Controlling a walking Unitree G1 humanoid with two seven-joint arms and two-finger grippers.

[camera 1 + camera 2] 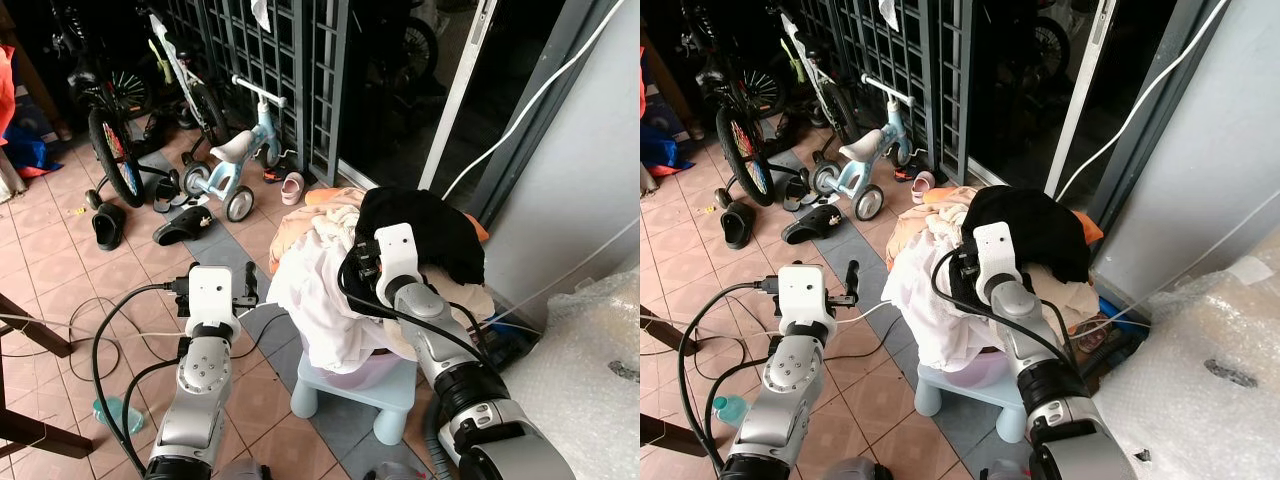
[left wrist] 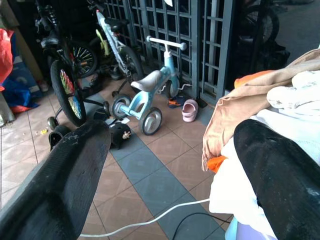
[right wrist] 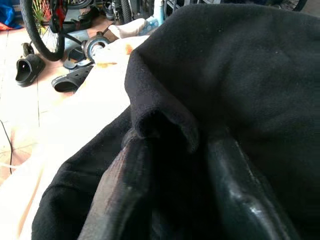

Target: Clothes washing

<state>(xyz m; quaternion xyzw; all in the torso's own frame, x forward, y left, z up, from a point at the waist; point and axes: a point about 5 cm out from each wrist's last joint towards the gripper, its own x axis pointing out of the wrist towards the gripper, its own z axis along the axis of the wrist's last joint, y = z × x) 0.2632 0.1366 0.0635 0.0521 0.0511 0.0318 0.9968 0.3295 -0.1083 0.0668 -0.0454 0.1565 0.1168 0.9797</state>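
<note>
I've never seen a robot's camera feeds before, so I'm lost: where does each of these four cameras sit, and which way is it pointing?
Left eye view: on the head, looking forward and down at the laundry pile on a stool; both silver arms show.
Right eye view: its stereo twin, same scene.
Left wrist view: along the left end effector, open, toward the blue balance bike.
Right wrist view: along the right end effector, pushed into the black garment.
Shared: wrist and eye views all show the bike.

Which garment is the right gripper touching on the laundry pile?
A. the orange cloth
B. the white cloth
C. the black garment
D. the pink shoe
C: in the right wrist view the right gripper has its fingers pushed into a fold of the black garment.
</note>
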